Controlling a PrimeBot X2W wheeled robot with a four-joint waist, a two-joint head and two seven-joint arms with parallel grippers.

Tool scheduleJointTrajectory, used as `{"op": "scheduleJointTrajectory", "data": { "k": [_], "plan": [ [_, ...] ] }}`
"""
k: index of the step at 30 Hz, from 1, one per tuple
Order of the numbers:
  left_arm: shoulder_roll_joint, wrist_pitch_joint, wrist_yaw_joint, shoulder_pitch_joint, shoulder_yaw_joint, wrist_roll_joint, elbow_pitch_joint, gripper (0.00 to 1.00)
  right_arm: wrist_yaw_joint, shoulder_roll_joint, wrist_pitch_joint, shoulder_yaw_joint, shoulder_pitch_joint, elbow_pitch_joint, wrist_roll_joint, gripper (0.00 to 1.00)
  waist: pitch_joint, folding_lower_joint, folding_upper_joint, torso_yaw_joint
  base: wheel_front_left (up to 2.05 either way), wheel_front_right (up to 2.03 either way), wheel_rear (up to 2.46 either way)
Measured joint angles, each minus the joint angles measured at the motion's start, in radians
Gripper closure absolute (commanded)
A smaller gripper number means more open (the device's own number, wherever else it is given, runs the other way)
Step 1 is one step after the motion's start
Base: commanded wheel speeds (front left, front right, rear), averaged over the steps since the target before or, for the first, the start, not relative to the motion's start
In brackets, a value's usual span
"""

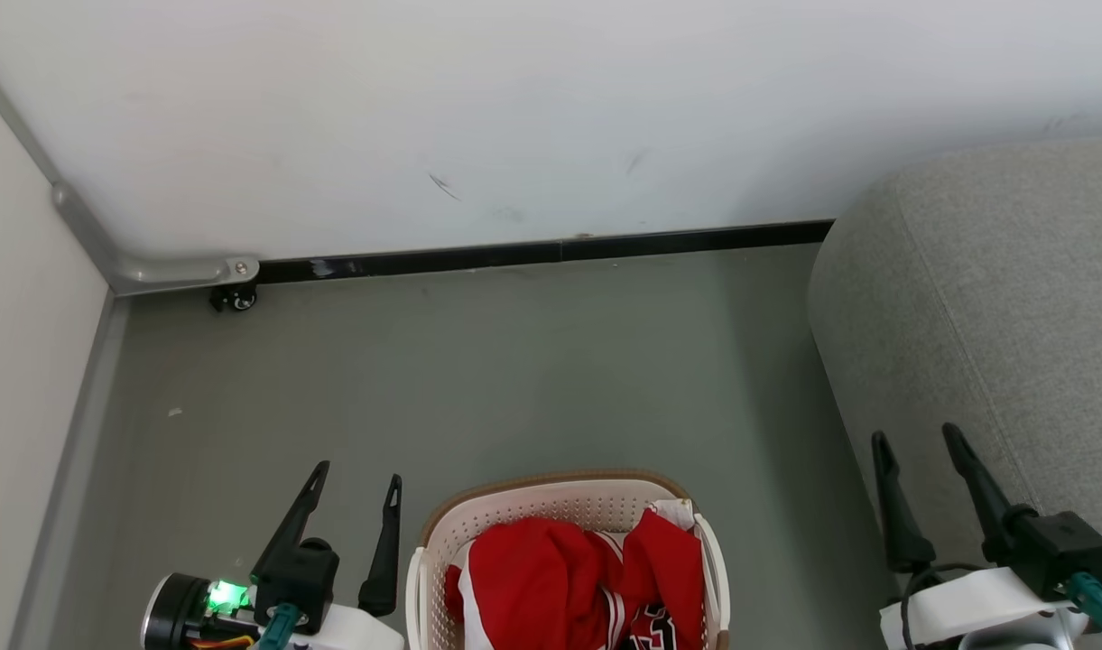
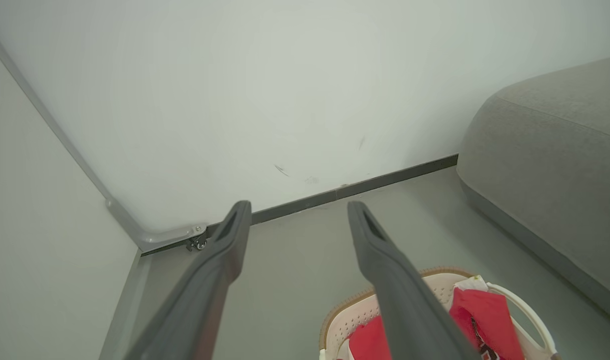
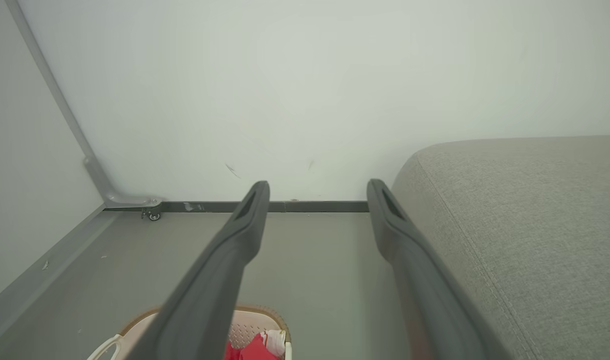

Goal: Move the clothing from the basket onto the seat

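Lying heaped in the basket [image 1: 551,492], the clothing [image 1: 551,578] is bright red with white stripe trim. Dark, white-edged lettering [image 1: 654,625] on it is cut off at the bottom edge of the head view and cannot be read. The basket stands on the grey floor [image 1: 478,361], to the left of the seat [image 1: 984,298] and apart from it. The left gripper [image 1: 357,472] hangs just beside the basket's left wall, fingers spread and holding nothing. The right gripper [image 1: 916,433] is likewise spread and empty, over the seat's near edge.
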Motion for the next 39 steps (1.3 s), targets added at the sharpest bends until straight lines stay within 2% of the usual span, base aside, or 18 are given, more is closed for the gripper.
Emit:
{"op": "scheduleJointTrajectory", "data": {
  "k": [24,39],
  "plan": [
    [-0.003,0.000,-0.062,-0.163,-0.082,0.063,0.172,0.00,0.000,0.000,-0.029,-0.092,-0.046,-0.106,0.008,0.00,0.171,-0.0001,0.0000,-0.077,0.00,0.00,0.00],
    [0.000,0.000,-0.079,-0.252,-0.102,0.087,0.299,0.00,0.000,0.000,-0.038,-0.079,-0.109,-0.162,0.038,0.00,0.307,-0.0001,0.0000,-0.146,0.00,0.00,0.00]
  ]
}}
